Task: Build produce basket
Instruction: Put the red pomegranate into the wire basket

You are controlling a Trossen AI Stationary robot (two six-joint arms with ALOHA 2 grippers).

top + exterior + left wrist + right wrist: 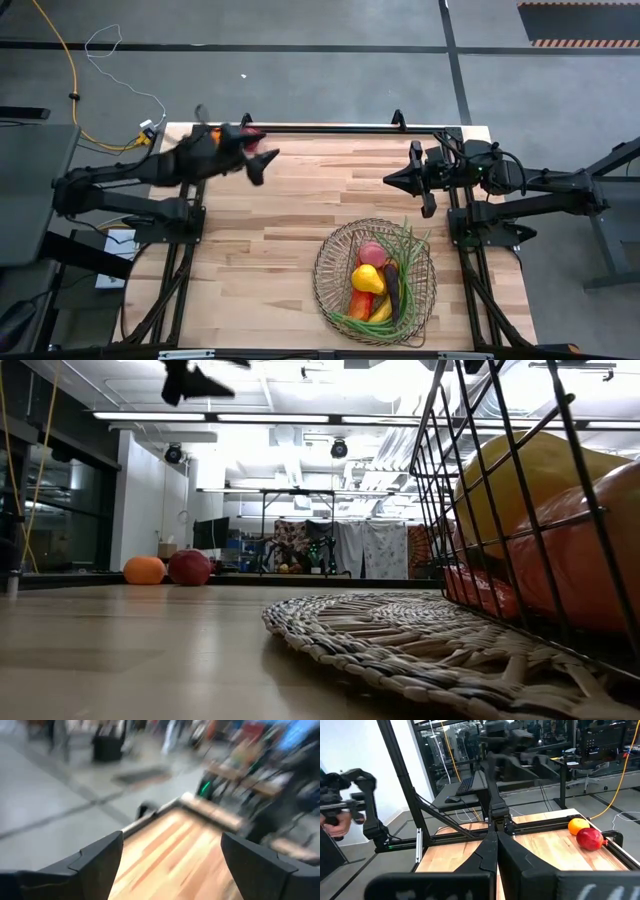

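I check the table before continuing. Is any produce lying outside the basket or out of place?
Yes. An orange and a dark red pomegranate lie touching at the far left corner of the table, away from the basket.

Thin black wire mesh forms the basket [331,250], resting on a coarse woven mat [400,640] atop a smooth, pale wood-plank bench [290,200]; glossy plastic-looking produce [368,279] fills it, beside matt black arms.
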